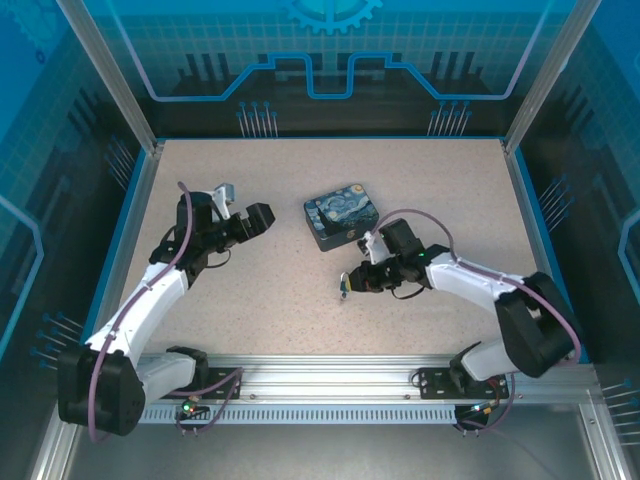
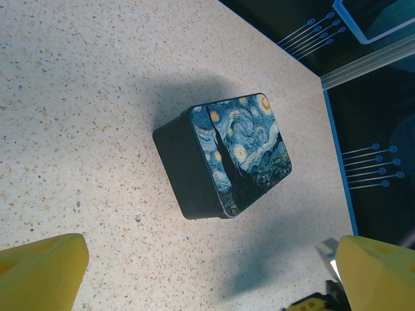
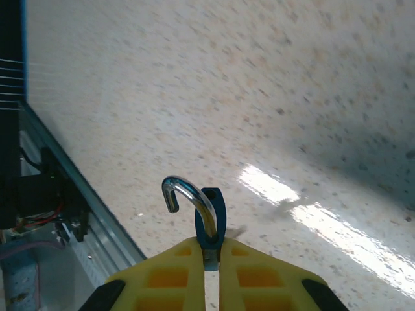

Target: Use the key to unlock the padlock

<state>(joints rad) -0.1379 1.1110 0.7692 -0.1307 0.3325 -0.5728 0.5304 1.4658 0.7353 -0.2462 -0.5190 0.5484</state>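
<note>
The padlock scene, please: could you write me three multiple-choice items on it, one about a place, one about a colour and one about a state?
1. Where is the padlock?
A) between the fingers of the left gripper
B) between the fingers of the right gripper
C) held by both grippers at once

2. What colour is the padlock's body?
A) red
B) yellow
C) blue

3. How is the left gripper?
A) open and empty
B) shut on the padlock
C) shut on nothing

Key:
1 B, the yellow fingers pinch its body in the right wrist view.
2 C, the body between those fingers is blue.
3 A, its fingers stand far apart with nothing between them.
</note>
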